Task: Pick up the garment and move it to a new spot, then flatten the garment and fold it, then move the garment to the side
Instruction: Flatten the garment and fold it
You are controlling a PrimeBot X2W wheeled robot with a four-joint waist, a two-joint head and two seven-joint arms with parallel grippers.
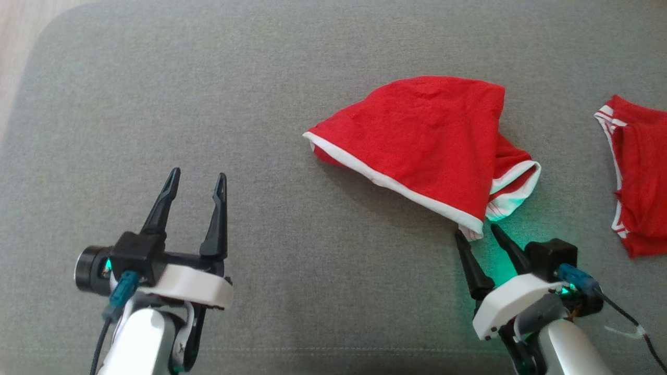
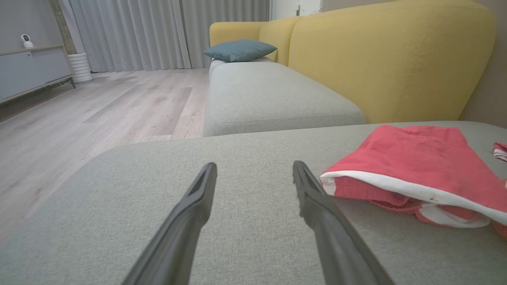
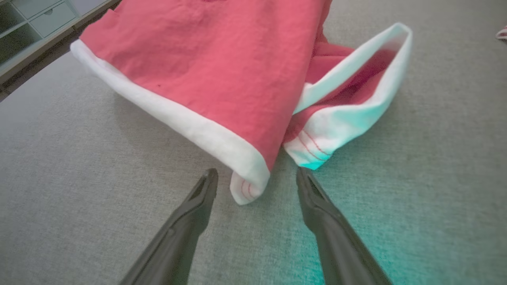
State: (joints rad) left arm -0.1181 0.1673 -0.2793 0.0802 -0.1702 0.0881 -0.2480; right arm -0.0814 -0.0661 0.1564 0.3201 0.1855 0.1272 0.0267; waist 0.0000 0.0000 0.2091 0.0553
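Surface: grey woven seat cushion, broad, rounded at its far left corner, faint seam along the near edge. Green glow on the fabric beside the right arm.

Garment: red, white-banded hems, on the cushion right of centre. Loosely doubled over, top layer smooth, 1 banded opening gaping at its right side. Near corner of the white band pointing at the right jaws.

Right jaws: wide apart, nothing held. 2 dark fingers low to the cushion, the band's corner lying between their tips, not pinched.

Left jaws: wide apart, nothing held. Fingers above bare cushion, well apart from the garment, to its left.

Second red piece: striped white trim, at the cushion's right edge, apart from the garment.

Room, from the left wrist: yellow sofa backrest behind the cushion, further grey seat with 1 blue-grey pillow, pale wood floor, grey curtains, low grey sideboard bearing a small white camera, white ribbed cylinder beside it.
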